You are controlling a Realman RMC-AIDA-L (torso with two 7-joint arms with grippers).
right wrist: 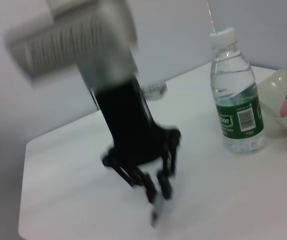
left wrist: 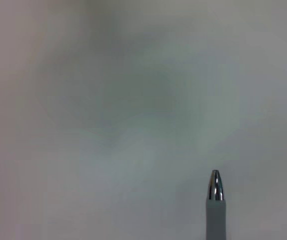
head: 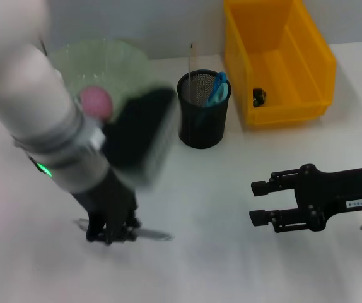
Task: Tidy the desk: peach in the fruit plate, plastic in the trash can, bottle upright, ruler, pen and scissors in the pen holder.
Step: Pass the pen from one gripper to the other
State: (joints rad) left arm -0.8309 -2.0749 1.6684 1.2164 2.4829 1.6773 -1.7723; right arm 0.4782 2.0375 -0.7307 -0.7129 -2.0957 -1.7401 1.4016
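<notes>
My left gripper (head: 108, 232) is down at the table near the front left, shut on a grey pen (head: 152, 235) that sticks out to both sides of it; the pen's metal tip (left wrist: 215, 187) shows in the left wrist view. The right wrist view shows that gripper (right wrist: 156, 192) from the side, beside the upright water bottle (right wrist: 236, 95). The pink peach (head: 96, 101) lies in the pale green fruit plate (head: 115, 57). The black mesh pen holder (head: 203, 123) holds blue-handled scissors (head: 217, 88) and a clear ruler (head: 192, 63). My right gripper (head: 260, 202) hovers open at the right.
The yellow trash can (head: 307, 69) stands at the back right with a small dark item (head: 258, 96) inside. My left arm hides the bottle in the head view. The table's edge (right wrist: 26, 190) runs behind the left gripper in the right wrist view.
</notes>
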